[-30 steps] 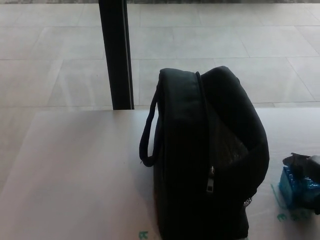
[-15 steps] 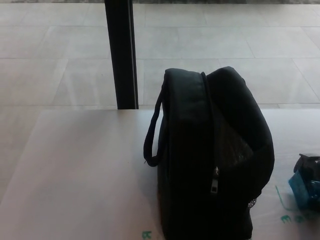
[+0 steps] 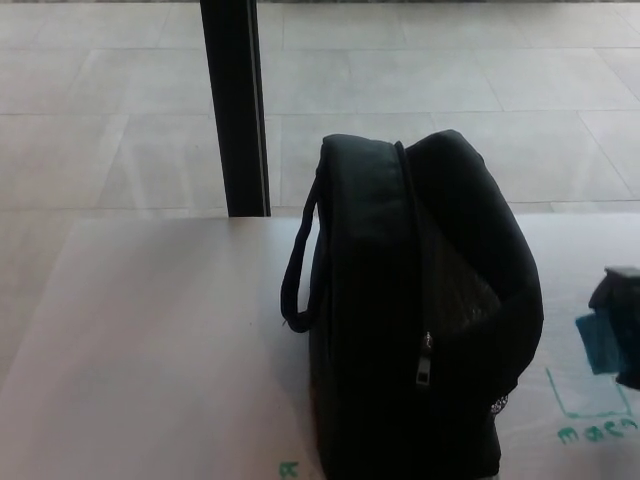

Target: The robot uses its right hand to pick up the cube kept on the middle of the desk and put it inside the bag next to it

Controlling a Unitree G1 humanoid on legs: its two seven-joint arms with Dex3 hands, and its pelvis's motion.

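Pale tiled floor and a dark post (image 3: 235,105) stand behind the smooth, light desk (image 3: 150,340). At its right edge the right hand (image 3: 622,310) has risen since a second ago, clamped on the teal cube (image 3: 600,343), baring a green outlined square (image 3: 590,395): the pickup looks done. The soft black fabric bag (image 3: 415,310), rounded and zippered, stands upright mid-desk, awaiting the cube.

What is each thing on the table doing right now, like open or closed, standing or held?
bag: standing upright on the desk, flap partly unzipped near the top.
bag handle: hanging loose on the left side.
cube: blue, lifted off the desk, held at the right edge.
right robot hand: closed on the cube.
desk: green square outline below the cube.
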